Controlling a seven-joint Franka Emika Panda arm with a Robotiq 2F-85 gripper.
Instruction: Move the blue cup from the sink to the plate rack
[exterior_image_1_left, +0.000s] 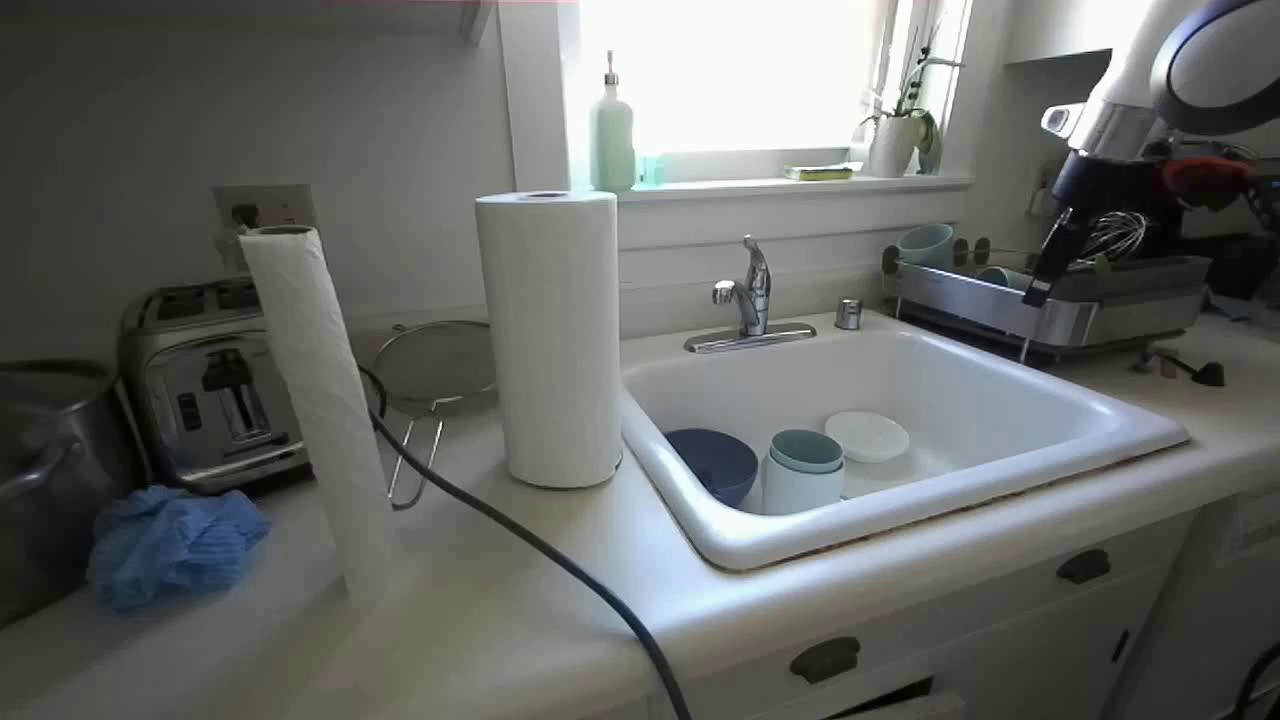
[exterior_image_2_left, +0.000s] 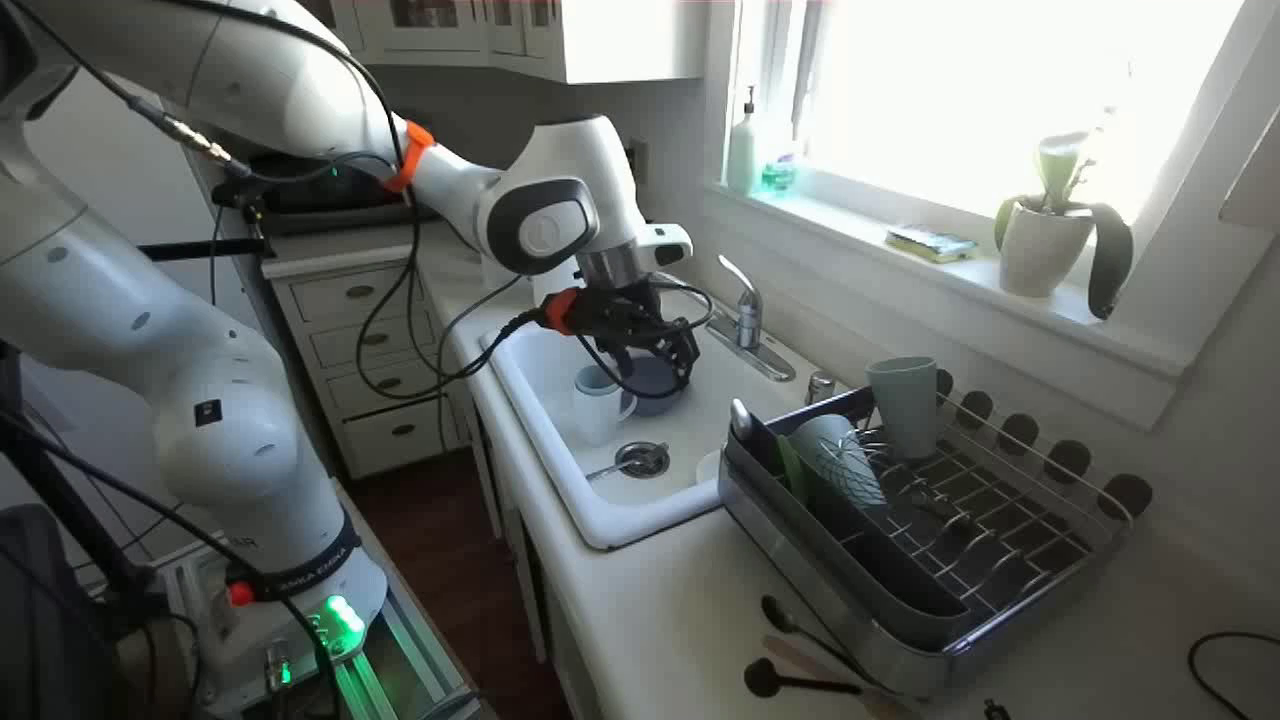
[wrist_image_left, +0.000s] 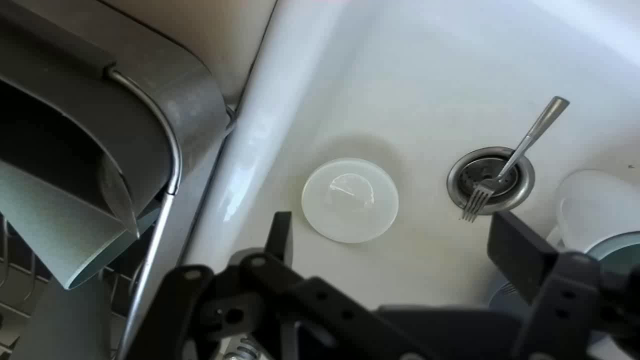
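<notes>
The blue cup (exterior_image_1_left: 806, 450) stands inside the white cup (exterior_image_1_left: 800, 490) in the sink (exterior_image_1_left: 960, 508); only its rim and upper part show. It also shows in an exterior view (exterior_image_2_left: 594, 380) and at the right edge of the wrist view (wrist_image_left: 617, 252), partly behind my finger. My gripper (wrist_image_left: 392, 235) is open and empty, above the sink and to the rack side of the cup. In an exterior view the gripper (exterior_image_2_left: 660, 360) hangs high, pointing down. The plate rack (exterior_image_2_left: 850, 600) stands beside the sink, holding two similar teal cups (exterior_image_2_left: 902, 405) and a whisk (exterior_image_2_left: 855, 470).
A dark blue bowl (exterior_image_1_left: 712, 465), a white dish (wrist_image_left: 350, 200) and a fork (wrist_image_left: 520, 150) lie in the sink. The faucet (exterior_image_1_left: 752, 295) stands at its back. Utensils (exterior_image_2_left: 800, 680) lie before the rack. Paper towels (exterior_image_1_left: 550, 340) stand beside the sink.
</notes>
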